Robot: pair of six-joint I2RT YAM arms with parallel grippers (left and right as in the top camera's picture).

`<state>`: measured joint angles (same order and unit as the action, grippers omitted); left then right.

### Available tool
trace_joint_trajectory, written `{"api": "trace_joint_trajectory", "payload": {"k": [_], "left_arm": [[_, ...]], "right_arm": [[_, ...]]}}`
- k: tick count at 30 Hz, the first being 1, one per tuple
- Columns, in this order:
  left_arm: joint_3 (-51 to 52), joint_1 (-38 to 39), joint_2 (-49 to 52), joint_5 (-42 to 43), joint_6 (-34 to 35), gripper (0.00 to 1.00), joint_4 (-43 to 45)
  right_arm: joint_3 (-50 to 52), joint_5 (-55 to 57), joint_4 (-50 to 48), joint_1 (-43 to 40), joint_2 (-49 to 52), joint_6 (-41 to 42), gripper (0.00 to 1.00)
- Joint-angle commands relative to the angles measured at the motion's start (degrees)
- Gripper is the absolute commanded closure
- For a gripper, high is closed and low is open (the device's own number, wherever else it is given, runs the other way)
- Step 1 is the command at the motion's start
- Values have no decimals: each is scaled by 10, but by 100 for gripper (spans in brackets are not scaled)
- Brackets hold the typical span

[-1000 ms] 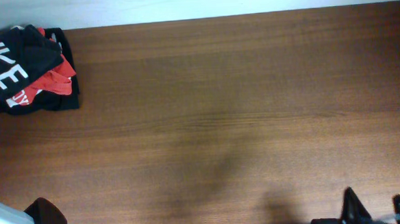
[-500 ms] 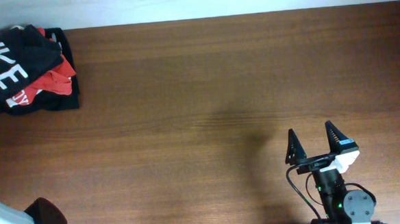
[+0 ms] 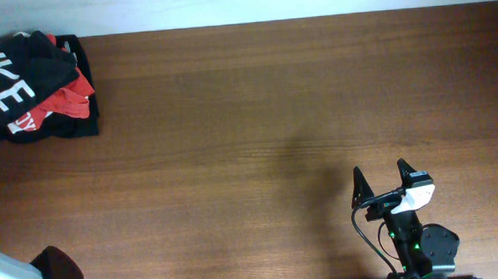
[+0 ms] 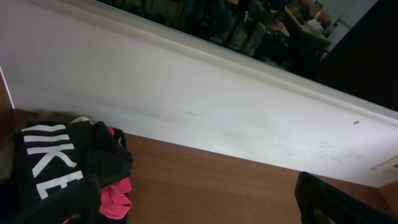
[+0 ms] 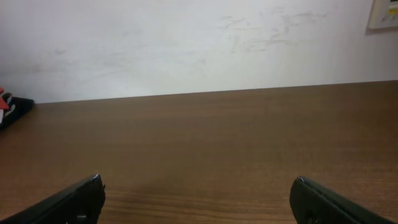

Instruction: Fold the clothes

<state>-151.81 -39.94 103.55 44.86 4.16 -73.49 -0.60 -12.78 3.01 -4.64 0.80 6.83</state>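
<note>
- The black shirt [image 3: 51, 68] lies bunched at the bench's [image 3: 256, 113] far left corner, touching its back edge, with a red shirt [image 3: 64, 103] tangled in it.
- The right hand [image 3: 379, 172], fingers spread wide, is well apart from the black shirt by the near edge, with a broad stretch of bench between them.
- The left hand [image 4: 194, 186], fingers also wide, faces the black shirt.

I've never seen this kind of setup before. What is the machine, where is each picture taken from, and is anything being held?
Two robot arms work at a brown table. One picture looks straight down; the other two come from wrist cameras, each showing its own dark fingers at the bottom. The right gripper is open near the front edge; the left gripper is open too. Neither holds anything. A crumpled black shirt with white letters lies bunched with a red shirt in the far left corner.
</note>
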Motion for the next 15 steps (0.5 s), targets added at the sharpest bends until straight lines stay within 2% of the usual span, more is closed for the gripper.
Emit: {"api": "trace_joint_trajectory", "payload": {"k": [1, 4, 6, 8, 9, 10, 11, 12, 13, 14, 15], "left_arm": [[-2, 7, 0, 2, 1, 1, 1], [17, 34, -63, 2, 1, 1, 1], [100, 113, -172, 2, 1, 1, 1], [294, 196, -318, -33, 1, 1, 31], [429, 226, -410, -97, 1, 1, 73], [503, 241, -459, -138, 1, 1, 90], [620, 262, -537, -194, 1, 1, 125], [762, 288, -641, -257, 1, 1, 191], [852, 312, -714, -288, 1, 1, 252], [941, 337, -784, -301, 0, 1, 318], [1072, 369, -892, -304, -12, 1, 409]], "right_arm": [[3, 6, 3, -3, -3, -4, 1], [3, 6, 3, -3, -3, -4, 1], [3, 6, 3, -3, -3, -4, 1], [3, 6, 3, -3, -3, -4, 1], [3, 6, 3, -3, -3, -4, 1], [3, 6, 3, -3, -3, -4, 1], [3, 6, 3, -3, -3, -4, 1], [3, 6, 3, -3, -3, -4, 1], [3, 6, 3, -3, -3, -4, 1], [3, 6, 3, -3, -3, -4, 1], [3, 6, 3, -3, -3, -4, 1]]}}
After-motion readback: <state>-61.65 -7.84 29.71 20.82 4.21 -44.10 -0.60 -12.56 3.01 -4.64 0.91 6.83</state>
